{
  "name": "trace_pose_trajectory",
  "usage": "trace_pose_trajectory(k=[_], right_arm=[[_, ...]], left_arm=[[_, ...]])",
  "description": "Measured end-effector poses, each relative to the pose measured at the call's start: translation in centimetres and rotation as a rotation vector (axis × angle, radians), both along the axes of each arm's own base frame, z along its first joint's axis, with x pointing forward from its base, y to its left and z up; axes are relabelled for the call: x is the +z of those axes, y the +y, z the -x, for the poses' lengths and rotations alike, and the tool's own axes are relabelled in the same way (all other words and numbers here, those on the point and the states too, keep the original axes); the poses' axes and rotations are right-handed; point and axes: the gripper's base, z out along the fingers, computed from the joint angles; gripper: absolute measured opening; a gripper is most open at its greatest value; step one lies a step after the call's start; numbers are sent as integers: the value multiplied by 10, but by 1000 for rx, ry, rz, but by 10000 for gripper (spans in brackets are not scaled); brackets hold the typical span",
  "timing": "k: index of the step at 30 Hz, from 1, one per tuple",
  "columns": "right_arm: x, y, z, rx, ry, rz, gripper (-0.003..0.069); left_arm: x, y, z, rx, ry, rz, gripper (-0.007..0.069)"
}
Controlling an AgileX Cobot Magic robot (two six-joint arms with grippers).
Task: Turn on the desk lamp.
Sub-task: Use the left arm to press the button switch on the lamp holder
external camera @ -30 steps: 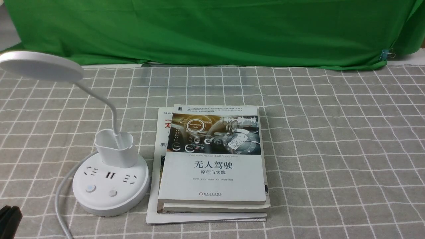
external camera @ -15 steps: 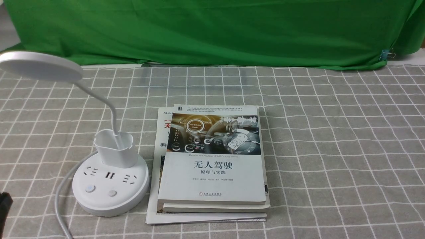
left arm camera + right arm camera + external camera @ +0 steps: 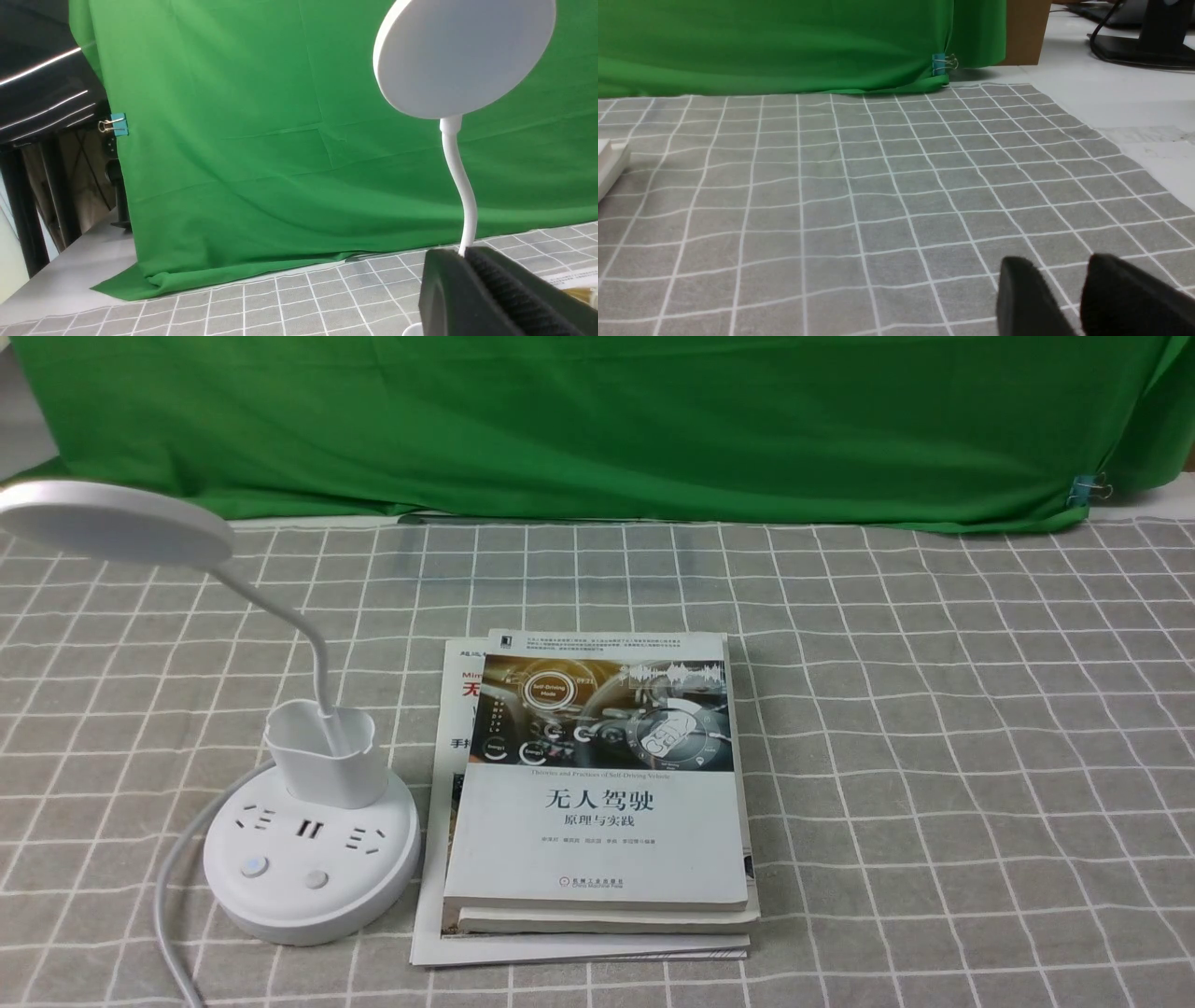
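Note:
The white desk lamp stands at the left of the table in the front view. Its round base (image 3: 311,859) has sockets and two buttons (image 3: 252,867). A small cup (image 3: 325,756) sits on the base, and a thin neck (image 3: 299,625) bends up to the flat oval head (image 3: 112,523), which shows no glow. Neither gripper shows in the front view. In the left wrist view my left gripper (image 3: 462,254) is shut and empty, with the lamp's neck (image 3: 460,186) and head (image 3: 462,51) beyond it. My right gripper (image 3: 1057,266) is slightly open and empty over bare cloth.
A stack of books (image 3: 597,793) lies right beside the lamp base; its edge shows in the right wrist view (image 3: 609,163). The lamp's white cord (image 3: 173,887) runs off the front left. A green backdrop (image 3: 597,420) hangs along the back of the checked tablecloth (image 3: 934,756).
My left gripper showed at the lower left edge of the front view, rose, and is now out of that view. The lamp and books have not moved.

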Motion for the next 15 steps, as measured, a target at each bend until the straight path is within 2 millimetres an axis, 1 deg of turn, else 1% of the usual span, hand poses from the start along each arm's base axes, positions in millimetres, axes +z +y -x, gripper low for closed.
trace_pose_trajectory(k=[2, 3, 4, 6, 8, 9, 11, 12, 13, 15], right_arm=[[0, 0, 0, 0, 0, 0, 245], [0, 0, 0, 0, 0, 0, 245], [0, 0, 0, 0, 0, 0, 245], [0, 0, 0, 0, 0, 0, 245], [0, 0, 0, 0, 0, 0, 245], [0, 0, 0, 0, 0, 0, 245], [0, 0, 0, 0, 0, 0, 245], [0, 0, 0, 0, 0, 0, 245], [0, 0, 0, 0, 0, 0, 245], [0, 0, 0, 0, 0, 0, 245]], left_arm=[[1, 0, 0, -3, -8, 14, 18], [3, 0, 1, -12, -25, 62, 18], [7, 1, 2, -32, -73, 162, 18], [13, 1, 3, -60, -125, 267, 18], [17, 2, 4, -84, -105, 369, 18], [20, 1, 4, -82, -65, 381, 18], [37, 1, 5, -80, -19, 383, 18], [50, 1, 5, -72, 40, 372, 18], [56, 1, 6, -73, 36, 371, 18], [80, 0, 1, -58, 135, 355, 18]])
